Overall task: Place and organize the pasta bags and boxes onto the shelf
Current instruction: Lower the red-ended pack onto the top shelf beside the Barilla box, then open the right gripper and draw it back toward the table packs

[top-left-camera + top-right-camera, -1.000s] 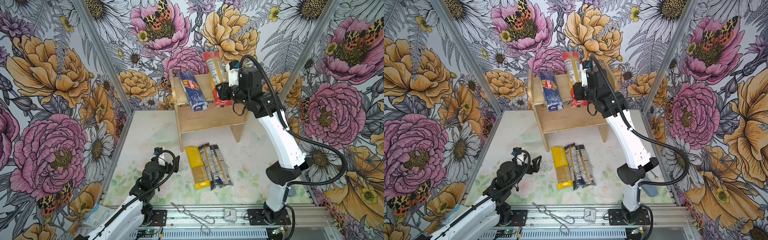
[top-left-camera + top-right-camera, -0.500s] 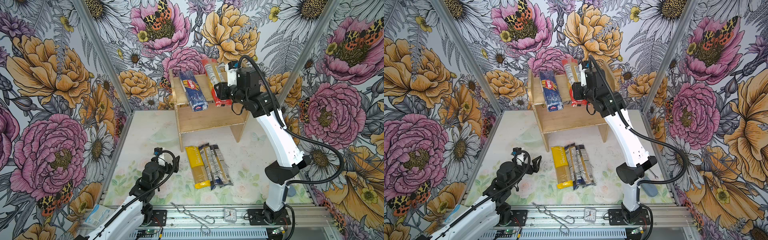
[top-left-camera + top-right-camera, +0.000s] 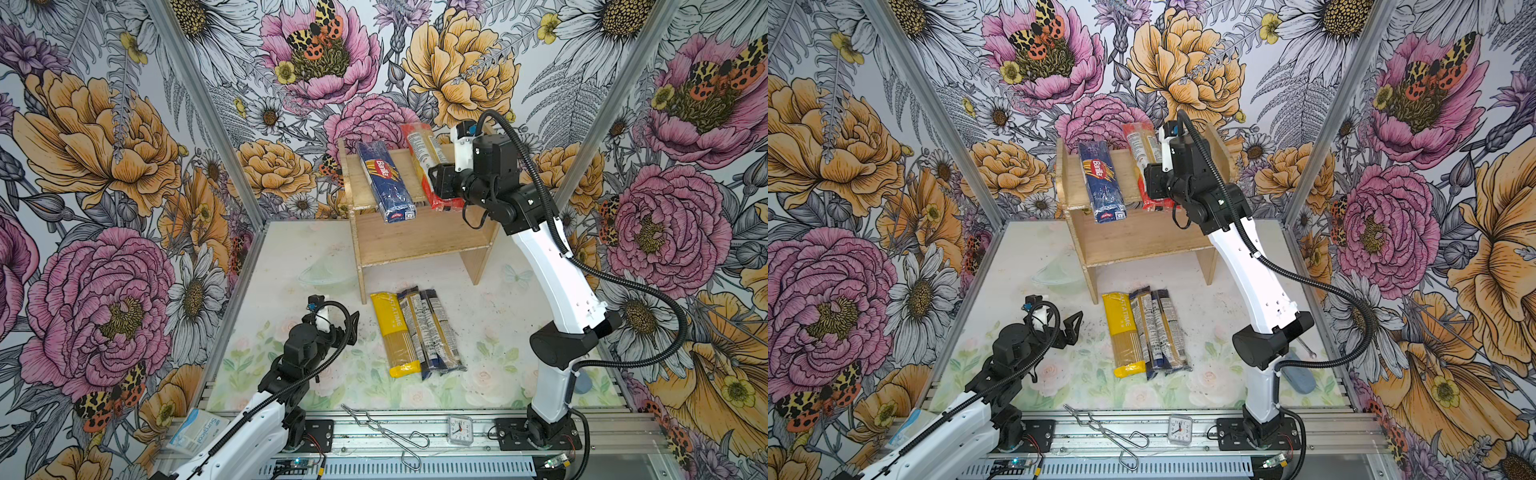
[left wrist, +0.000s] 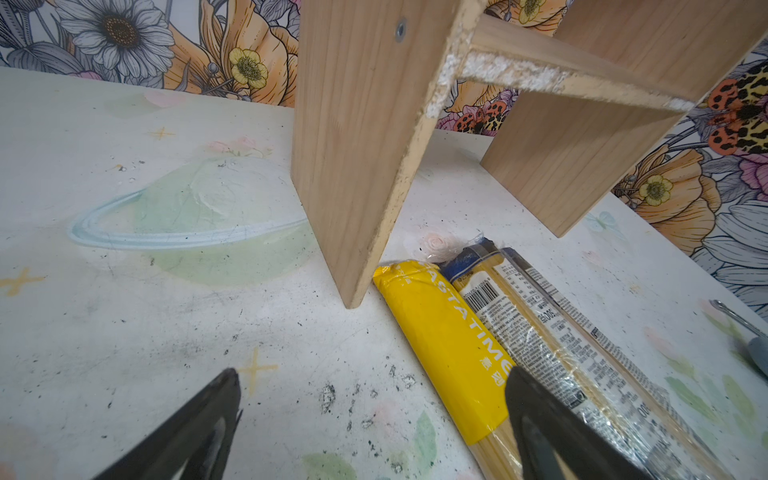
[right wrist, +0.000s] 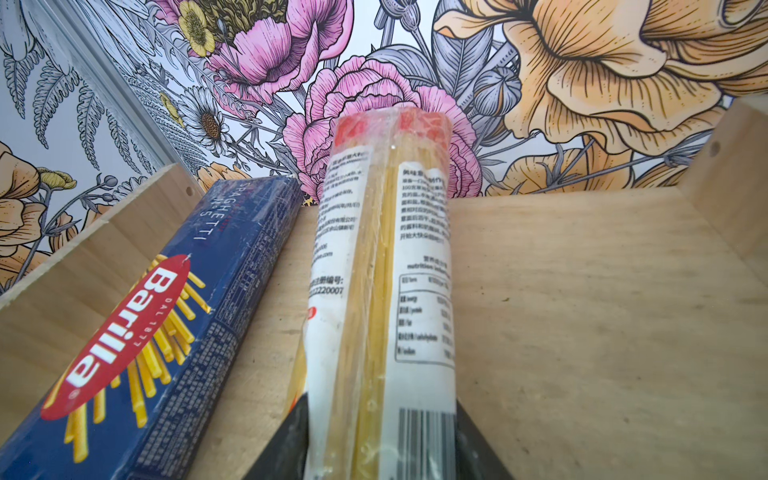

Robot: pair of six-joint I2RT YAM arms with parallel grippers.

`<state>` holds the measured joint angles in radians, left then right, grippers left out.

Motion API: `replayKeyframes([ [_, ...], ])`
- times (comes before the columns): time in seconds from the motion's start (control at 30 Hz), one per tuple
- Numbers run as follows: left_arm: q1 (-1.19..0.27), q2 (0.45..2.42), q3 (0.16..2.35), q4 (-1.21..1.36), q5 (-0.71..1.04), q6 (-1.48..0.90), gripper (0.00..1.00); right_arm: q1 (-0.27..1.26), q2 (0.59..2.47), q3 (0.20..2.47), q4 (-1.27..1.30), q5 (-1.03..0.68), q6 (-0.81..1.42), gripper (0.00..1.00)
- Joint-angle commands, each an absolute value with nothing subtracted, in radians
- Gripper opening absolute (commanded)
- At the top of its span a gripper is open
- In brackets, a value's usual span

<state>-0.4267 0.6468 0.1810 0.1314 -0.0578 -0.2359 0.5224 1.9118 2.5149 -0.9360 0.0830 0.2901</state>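
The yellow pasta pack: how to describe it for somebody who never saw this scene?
Find the pale wooden shelf at the back of the table; three long packs lie side by side before it. The yellow pack is leftmost in both top views: bright yellow with white lettering, while its two neighbours are clear with dark ends.

In both top views, wire tongs point(image 3: 374, 422) and a small clear clock point(image 3: 460, 430) lie on the metal rail point(image 3: 623, 434) at lower centre. A white-blue "Surgical" packet point(image 3: 197, 430) sits lower left. A pale ringed planet is printed mid-surface.
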Motion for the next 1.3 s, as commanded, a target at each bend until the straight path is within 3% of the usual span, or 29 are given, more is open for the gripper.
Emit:
replayKeyframes([
  [0.0, -0.417, 0.635, 0.164, 0.133, -0.052, -0.236, 0.99, 0.52, 1.956, 2.491, -0.958, 0.085, 0.262, 0.49],
  [0.23, -0.417, 0.637, 0.164, 0.137, -0.052, -0.236, 0.99, 0.52, 1.954, 2.493, -0.957, 0.072, 0.26, 0.51],
  [0.77, -0.416, 0.641, 0.162, 0.144, -0.043, -0.233, 0.99, 0.515, 1.912, 2.571, -0.959, 0.001, 0.238, 0.75],
  [1.0, -0.416, 0.637, 0.163, 0.141, -0.043, -0.234, 0.99, 0.52, 1.751, 2.494, -0.959, -0.093, 0.212, 0.79],
  [1.27, -0.416, 0.642, 0.162, 0.145, -0.041, -0.233, 0.99, 0.538, 1.419, 2.208, -0.957, -0.09, 0.261, 0.82],
])
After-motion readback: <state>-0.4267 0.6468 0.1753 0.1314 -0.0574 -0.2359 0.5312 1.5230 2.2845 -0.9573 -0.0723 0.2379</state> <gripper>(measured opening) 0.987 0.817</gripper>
